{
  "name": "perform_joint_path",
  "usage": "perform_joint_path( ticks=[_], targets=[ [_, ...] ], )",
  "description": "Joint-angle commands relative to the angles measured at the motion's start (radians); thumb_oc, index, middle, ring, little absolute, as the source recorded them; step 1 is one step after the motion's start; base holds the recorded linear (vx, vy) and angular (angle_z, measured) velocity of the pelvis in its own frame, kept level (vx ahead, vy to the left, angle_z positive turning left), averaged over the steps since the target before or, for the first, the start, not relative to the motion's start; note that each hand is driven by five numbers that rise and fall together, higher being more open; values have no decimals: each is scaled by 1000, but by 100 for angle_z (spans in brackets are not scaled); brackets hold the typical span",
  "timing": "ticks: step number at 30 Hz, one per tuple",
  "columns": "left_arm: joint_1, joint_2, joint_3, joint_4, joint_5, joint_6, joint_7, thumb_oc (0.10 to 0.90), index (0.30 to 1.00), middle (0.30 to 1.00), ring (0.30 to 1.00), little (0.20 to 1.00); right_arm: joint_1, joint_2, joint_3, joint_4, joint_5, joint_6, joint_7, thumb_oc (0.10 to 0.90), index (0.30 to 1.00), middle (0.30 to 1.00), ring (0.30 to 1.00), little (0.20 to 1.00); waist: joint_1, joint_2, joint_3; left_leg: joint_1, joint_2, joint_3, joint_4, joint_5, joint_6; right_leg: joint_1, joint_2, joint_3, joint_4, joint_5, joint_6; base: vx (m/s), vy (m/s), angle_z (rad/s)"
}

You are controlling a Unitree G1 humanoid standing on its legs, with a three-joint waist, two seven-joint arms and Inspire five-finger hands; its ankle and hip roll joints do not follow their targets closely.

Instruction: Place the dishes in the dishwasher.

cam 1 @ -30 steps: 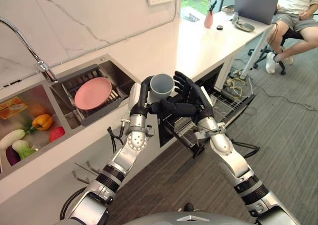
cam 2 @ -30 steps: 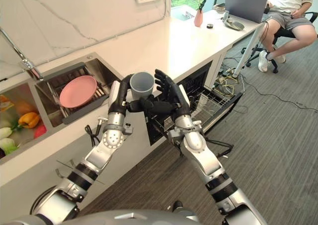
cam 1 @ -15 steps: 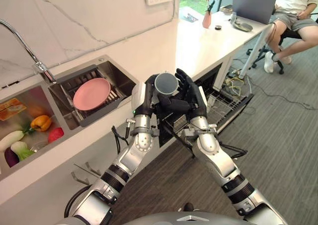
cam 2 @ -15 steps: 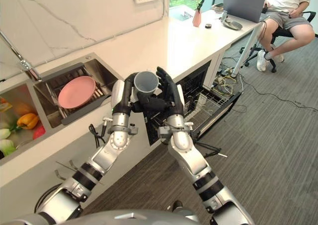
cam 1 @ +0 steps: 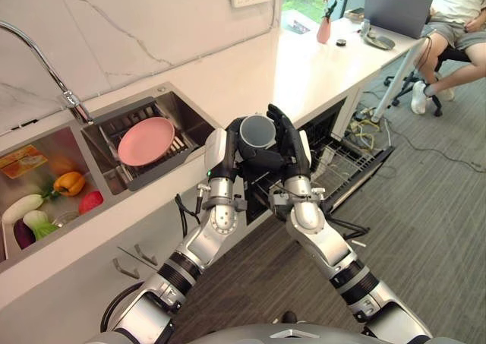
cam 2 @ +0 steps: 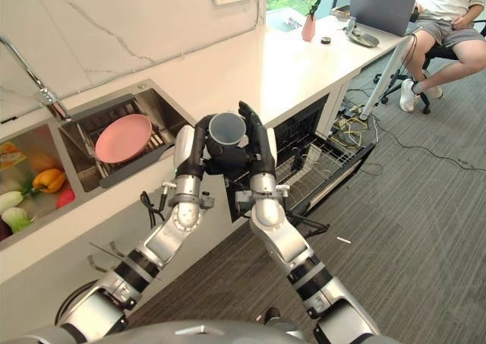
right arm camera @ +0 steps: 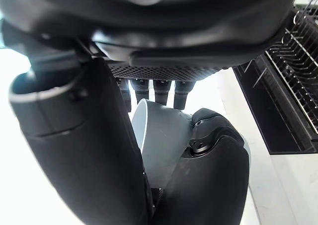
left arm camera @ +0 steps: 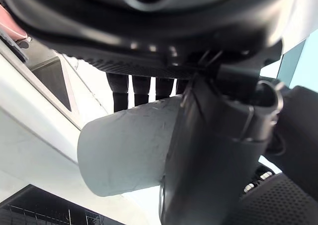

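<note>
Where the two arms meet above the front edge of the surface [cam 1: 319, 71], a grey cup [cam 1: 257, 131] sits upright between both hands, its open mouth facing up. The left hand [cam 1: 228, 143] has its fingers [left arm camera: 133, 88] curled round the far side of the cup and its thumb across the near side, as the left wrist view shows, so the cup's wall lies between the row of fingers and the thumb. The right hand [cam 1: 290, 140] stands against the cup from the other side with its fingers [right arm camera: 149, 92] reaching up past the rim; in the right wrist view the cup [right arm camera: 164, 140] shows between those fingers and the left hand's thumb, which wraps its side; this hand is still open and does not clasp it. The cup is held in the air, touching no surface, just above the open dishwasher [cam 1: 345, 162], whose wire rack [cam 2: 319, 169] is pulled out below and to the right of the hands. To the left, a pink plate [cam 1: 146, 140] leans in the sink [cam 1: 175, 105] under a tap [cam 1: 45, 63], and vegetables [cam 1: 45, 200] lie in the next basin. At the far end of the surface stand a pink vase [cam 1: 324, 29] and a laptop [cam 1: 393, 10], with a person [cam 1: 456, 10] seated beside them.
</note>
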Motion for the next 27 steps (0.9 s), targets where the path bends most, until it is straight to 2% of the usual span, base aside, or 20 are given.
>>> perform_joint_path(
  ticks=[1, 7, 9, 12, 15, 19, 27],
  targets=[
    [-196, -8, -48, 22, 81, -70, 85, 400, 300, 300, 300, 300, -146, 68, -66, 14, -104, -93, -87, 800, 900, 900, 900, 900, 3, -37, -49, -12, 42, 30, 3, 12, -9, 72, -106, 37, 39, -106, 129, 0, 0, 0],
    [-194, -11, -57, 24, 87, -65, 86, 400, 300, 300, 300, 300, -149, 88, -53, 37, -77, -88, -97, 800, 900, 900, 900, 900, 2, -38, -48, -10, 44, 31, 3, 10, -8, 74, -106, 38, 38, -107, 128, 0, 0, 0],
    [-202, -16, -66, 26, 84, -57, 82, 400, 300, 300, 300, 300, -149, 112, -53, 55, 1, -99, -108, 800, 900, 900, 900, 900, 3, -38, -49, -11, 43, 30, 3, 10, -9, 74, -106, 38, 37, -105, 128, 0, 0, 0],
    [-204, -21, -71, 28, 77, -53, 79, 400, 300, 300, 300, 300, -152, 122, -53, 65, 47, -106, -107, 800, 900, 900, 900, 900, 3, -39, -51, -12, 43, 29, 3, 10, -9, 73, -106, 39, 38, -105, 128, 0, 0, 0],
    [-212, -32, -73, 30, 52, -46, 74, 400, 300, 300, 300, 300, -141, 159, -42, 81, 196, -134, -103, 800, 900, 900, 900, 900, 4, -40, -51, -14, 41, 27, 3, 11, -10, 72, -107, 38, 40, -103, 127, 0, 0, 0],
    [-213, -41, -82, 27, 31, -41, 60, 400, 300, 300, 300, 300, -132, 195, -29, 100, 326, -152, -91, 800, 900, 900, 900, 900, 7, -41, -52, -17, 41, 25, 3, 12, -11, 70, -107, 36, 38, -100, 126, 0, 0, 0],
    [-222, -49, -92, 18, 9, -36, 52, 400, 300, 300, 300, 300, -129, 221, -17, 103, 408, -164, -104, 800, 900, 900, 900, 900, 9, -42, -52, -18, 42, 25, 3, 13, -13, 71, -106, 34, 37, -99, 125, 0, 0, 0]
  ],
)
